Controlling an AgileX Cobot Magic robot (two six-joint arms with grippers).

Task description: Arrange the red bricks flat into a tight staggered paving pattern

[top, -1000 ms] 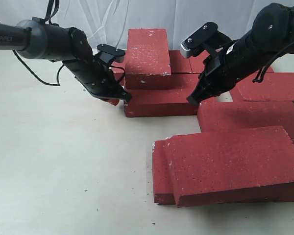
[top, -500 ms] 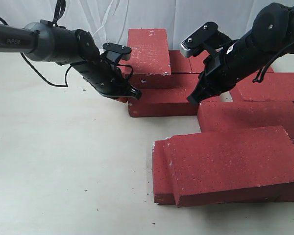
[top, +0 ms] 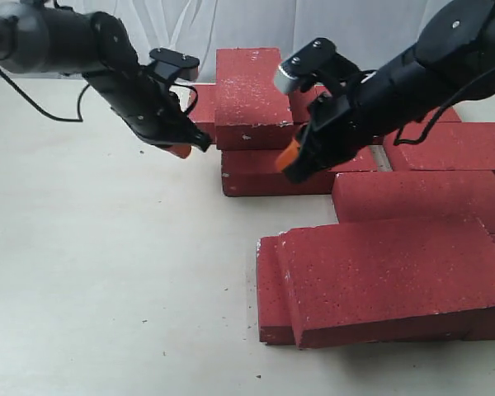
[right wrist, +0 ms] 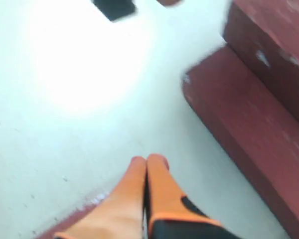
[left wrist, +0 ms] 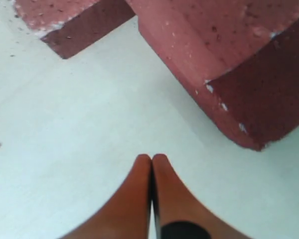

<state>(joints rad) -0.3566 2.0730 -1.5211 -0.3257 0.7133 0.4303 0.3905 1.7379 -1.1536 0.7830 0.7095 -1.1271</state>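
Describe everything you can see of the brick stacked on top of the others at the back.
The top brick is a dark red rectangular block, rough and grainy, with white specks and pale chips along its front edge. It lies flat, one layer up, on other bricks, its long side running away from the camera. The left gripper and right gripper, both with jaws shut, flank it without visibly touching it.

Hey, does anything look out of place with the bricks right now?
Yes. The back brick and the front brick rest on top of other red bricks instead of lying flat in the pattern.
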